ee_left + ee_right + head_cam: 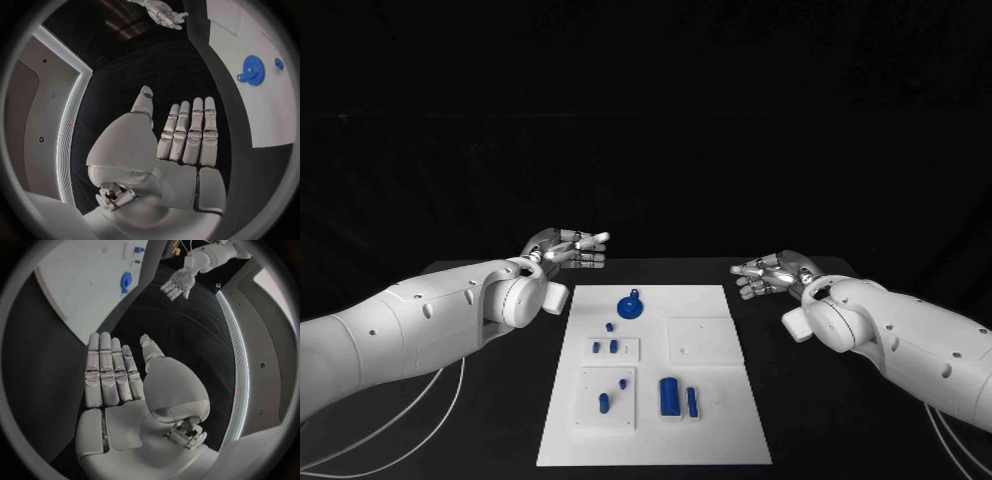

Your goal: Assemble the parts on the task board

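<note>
The white task board [718,440] lies in the middle of the black table. A blue gear-shaped part [630,306] rests near its far edge, and small blue pegs [604,347] and taller blue pieces [671,396] stand in raised white blocks nearer to me. My left hand [568,249] hovers off the board's far left corner, fingers straight and apart, holding nothing. My right hand [769,273] hovers off the far right corner, also flat and empty. The gear [252,67] shows beside my left hand's [181,135] outstretched fingers. My right hand [115,372] faces the board [87,285].
A blank raised white block [701,340] sits on the board's right half. Black table [488,400] surface flanks the board on both sides. White cables [387,430] trail below my left arm.
</note>
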Controlling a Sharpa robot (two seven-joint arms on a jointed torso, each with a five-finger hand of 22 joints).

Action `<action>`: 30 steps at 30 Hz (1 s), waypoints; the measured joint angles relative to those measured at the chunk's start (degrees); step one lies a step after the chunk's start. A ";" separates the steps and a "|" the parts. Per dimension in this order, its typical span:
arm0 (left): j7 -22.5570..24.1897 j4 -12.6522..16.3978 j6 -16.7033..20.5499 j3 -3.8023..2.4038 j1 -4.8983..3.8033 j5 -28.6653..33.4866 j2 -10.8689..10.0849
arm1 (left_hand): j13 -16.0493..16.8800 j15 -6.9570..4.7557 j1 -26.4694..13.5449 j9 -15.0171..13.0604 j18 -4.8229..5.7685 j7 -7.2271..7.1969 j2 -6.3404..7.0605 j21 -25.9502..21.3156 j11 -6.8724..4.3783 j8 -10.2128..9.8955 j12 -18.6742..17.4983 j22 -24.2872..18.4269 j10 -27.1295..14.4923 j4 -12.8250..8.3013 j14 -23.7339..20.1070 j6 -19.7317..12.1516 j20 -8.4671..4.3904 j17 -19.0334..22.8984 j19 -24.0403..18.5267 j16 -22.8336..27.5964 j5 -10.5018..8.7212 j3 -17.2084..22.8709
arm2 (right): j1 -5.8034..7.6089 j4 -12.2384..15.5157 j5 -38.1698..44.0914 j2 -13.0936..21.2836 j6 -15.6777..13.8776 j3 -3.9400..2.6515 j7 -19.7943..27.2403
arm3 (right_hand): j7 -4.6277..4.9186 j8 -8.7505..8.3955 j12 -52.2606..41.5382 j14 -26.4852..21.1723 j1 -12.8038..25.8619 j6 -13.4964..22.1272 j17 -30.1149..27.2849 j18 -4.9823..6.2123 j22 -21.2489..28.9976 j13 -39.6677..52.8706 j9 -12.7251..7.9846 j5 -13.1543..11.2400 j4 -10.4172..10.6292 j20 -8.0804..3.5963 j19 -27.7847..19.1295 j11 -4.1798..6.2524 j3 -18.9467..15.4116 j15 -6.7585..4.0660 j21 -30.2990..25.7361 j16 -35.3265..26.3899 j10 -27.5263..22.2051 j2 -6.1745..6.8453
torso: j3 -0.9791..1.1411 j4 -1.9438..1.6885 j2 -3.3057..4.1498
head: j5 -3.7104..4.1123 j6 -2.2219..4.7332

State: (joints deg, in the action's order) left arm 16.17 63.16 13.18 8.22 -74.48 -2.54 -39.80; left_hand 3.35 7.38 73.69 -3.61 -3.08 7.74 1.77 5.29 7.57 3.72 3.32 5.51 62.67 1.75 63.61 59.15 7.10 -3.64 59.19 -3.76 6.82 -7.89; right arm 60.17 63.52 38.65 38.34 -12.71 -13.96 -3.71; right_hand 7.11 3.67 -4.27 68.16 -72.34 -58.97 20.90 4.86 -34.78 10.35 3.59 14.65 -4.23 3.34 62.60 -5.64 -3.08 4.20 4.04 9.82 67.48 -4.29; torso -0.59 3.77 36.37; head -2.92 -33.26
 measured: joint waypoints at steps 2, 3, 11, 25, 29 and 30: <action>0.52 -0.89 0.40 -0.05 -0.02 1.03 0.79 | 0.00 -0.01 0.03 0.00 0.00 -0.20 -0.43 -0.12 -0.08 0.00 0.00 -0.15 -0.43 0.00 -0.57 -0.34 -0.05 0.04 -0.34 0.00 0.13 0.00 | 0.13 -2.83 -2.66 -1.35 -0.79 -1.07 3.79 | -0.18 0.00 0.53 -2.18 0.55 0.54 -10.89 0.95 13.60 -5.84 -0.03 0.21 -1.16 3.14 -4.05 -1.19 1.97 2.16 -0.15 -5.12 -3.40 0.55 | 0.12 0.04 -0.26 | -0.13 0.63; 0.72 -1.18 0.53 -0.07 -0.03 1.37 1.03 | 0.00 0.00 -0.04 0.00 0.00 -0.20 -0.50 -0.12 -0.08 0.00 0.00 -0.15 -0.43 0.00 -0.57 -0.34 -0.05 0.03 -0.34 0.00 0.22 0.00 | 0.20 -3.77 -3.70 -1.85 -1.05 -1.41 5.24 | -0.17 0.00 0.64 -3.45 0.86 0.57 -14.18 1.35 17.59 -6.49 -0.03 0.21 -1.50 3.95 -4.87 -1.38 2.44 2.60 -0.15 -5.65 -4.80 0.85 | 0.18 0.05 -0.35 | -0.19 0.86; 1.67 -2.36 1.14 -0.09 0.01 2.86 2.05 | -0.94 -1.86 -6.04 1.02 0.01 -2.33 -1.46 -1.98 -2.02 -1.08 -0.87 -1.90 -6.84 -1.04 -6.82 -10.59 -1.68 1.07 -8.57 1.25 -1.55 2.03 | 0.37 -7.14 -8.70 -3.81 -1.66 -2.43 11.96 | -2.47 -1.16 1.86 -12.78 8.14 18.87 -18.39 2.77 31.92 -7.95 -1.10 -3.96 -0.50 5.49 -22.34 0.27 2.79 1.17 -0.98 -7.28 -14.11 1.85 | 0.53 0.02 -0.70 | -0.40 1.76; 3.92 12.09 9.47 -4.48 7.36 2.81 -1.68 | -3.11 -6.85 -60.41 3.35 2.23 -7.22 -1.76 -4.78 -7.05 -3.12 -2.89 -5.17 -56.61 -1.73 -57.03 -54.30 -6.61 3.37 -54.03 3.36 -6.02 6.96 | 0.29 7.95 -16.00 0.78 -9.20 5.49 16.06 | -6.62 -3.15 3.86 -62.11 61.70 55.04 -20.64 -3.21 34.49 -10.09 -3.32 -13.55 3.55 -2.50 -58.66 5.12 3.09 -3.65 -3.60 -9.39 -61.90 4.04 | 0.54 -2.95 -4.22 | 2.51 -0.79; 6.19 19.11 15.65 -6.22 10.88 2.81 -3.15 | -3.17 -7.14 -67.10 3.43 2.21 -7.47 -1.76 -4.78 -7.32 -3.34 -2.89 -5.31 -59.69 -1.73 -60.36 -56.75 -6.82 3.48 -56.64 3.37 -6.34 7.27 | 0.20 15.72 -21.88 3.14 -14.88 9.31 20.27 | -6.91 -3.36 3.90 -65.15 67.06 56.91 -20.72 -4.04 34.60 -10.20 -3.43 -13.99 3.61 -3.04 -60.55 5.34 3.03 -3.91 -3.60 -9.39 -64.73 4.17 | 0.58 -3.44 -4.82 | 2.83 -1.05; 6.35 19.52 16.07 -6.31 11.08 2.81 -3.24 | -3.18 -7.13 -67.42 3.44 2.22 -7.50 -1.76 -4.78 -7.29 -3.34 -2.90 -5.32 -59.86 -1.73 -60.54 -56.89 -6.86 3.48 -56.75 3.36 -6.34 7.27 | 0.18 16.22 -22.32 3.29 -15.29 9.55 20.58 | -6.99 -3.36 3.90 -65.32 67.32 56.99 -20.73 -4.05 34.60 -10.21 -3.43 -13.99 3.61 -3.05 -60.66 5.42 3.03 -3.92 -3.60 -9.39 -64.85 4.19 | 0.58 -3.49 -4.87 | 2.85 -1.07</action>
State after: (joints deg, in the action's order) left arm 22.52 82.68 29.25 1.91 -63.40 0.27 -43.04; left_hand 0.18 0.25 6.27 -0.17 -0.87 0.24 0.00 0.52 0.28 0.38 0.43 0.19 2.81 0.03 3.07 2.26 0.24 -0.15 2.44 -0.39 0.48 -0.62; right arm 60.35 79.74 16.33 41.64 -28.01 -4.42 16.87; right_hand 0.12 0.31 -0.37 2.84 -5.02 -1.97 0.17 0.81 -0.18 0.15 0.16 0.66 -0.62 0.28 1.94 -0.22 -0.05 0.28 0.44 0.43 2.63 -0.10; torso -0.01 0.29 31.50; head -0.07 -34.33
